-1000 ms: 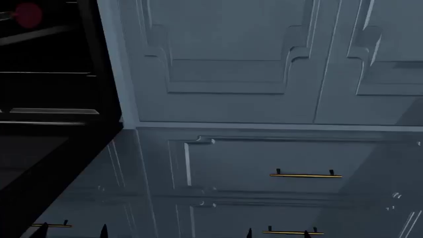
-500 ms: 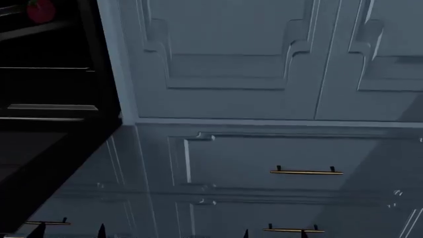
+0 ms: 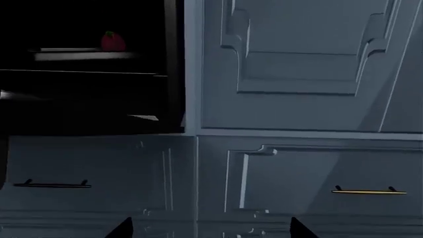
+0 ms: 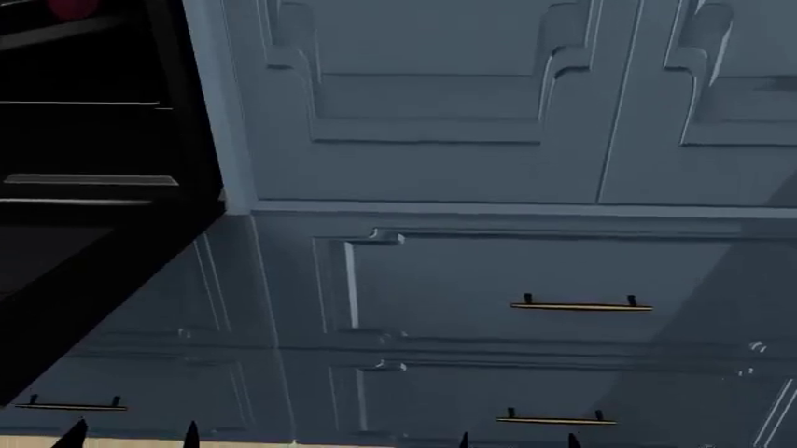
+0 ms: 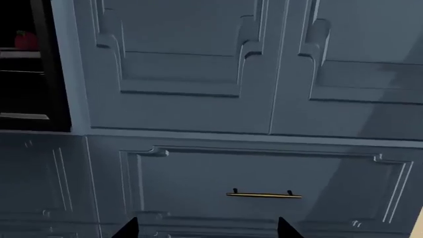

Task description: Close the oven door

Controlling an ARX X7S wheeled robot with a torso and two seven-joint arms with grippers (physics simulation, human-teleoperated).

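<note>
The oven door [image 4: 75,280] hangs open, a glossy black panel sloping down and out from the dark oven [image 4: 88,112], at the left of the head view. Its far edge, where the handle would be, runs out of sight, so I cannot place the handle. Blue-grey cabinet doors [image 4: 424,103] fill the wall to the right of the oven, with drawers [image 4: 536,289] below them carrying slim brass handles [image 4: 580,305].

Only the dark fingertips of each hand show at the bottom of the views. The left hand [image 3: 210,229] and the right hand [image 5: 207,228] both have their tips spread wide apart with nothing between them (neither touches anything).

The main risk, as I judge it, is aim: both hands point at the drawers, well apart from the door. A push from here would meet a drawer front, or slip off the door's slick face.
</note>
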